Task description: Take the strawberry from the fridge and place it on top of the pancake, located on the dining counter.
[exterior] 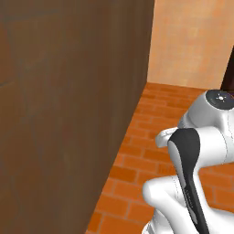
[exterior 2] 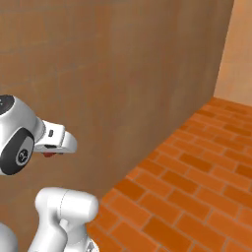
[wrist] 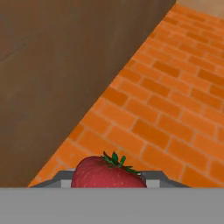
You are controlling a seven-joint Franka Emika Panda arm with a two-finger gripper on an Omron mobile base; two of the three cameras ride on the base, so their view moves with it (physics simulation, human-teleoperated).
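The strawberry, red with a green leafy cap, sits at the bottom of the hand view, between the two grey fingers. My gripper is shut on it. From the right base view the white hand reaches out rightward from the arm, and a small red bit of the strawberry peeks out under it. The hand hangs above the brick floor, close to a brown wall. The fridge, the pancake and the dining counter are out of view.
A tall brown wall stands close on the left. An orange brick floor runs along its foot to a beige wall at the far end. Open floor lies to the right.
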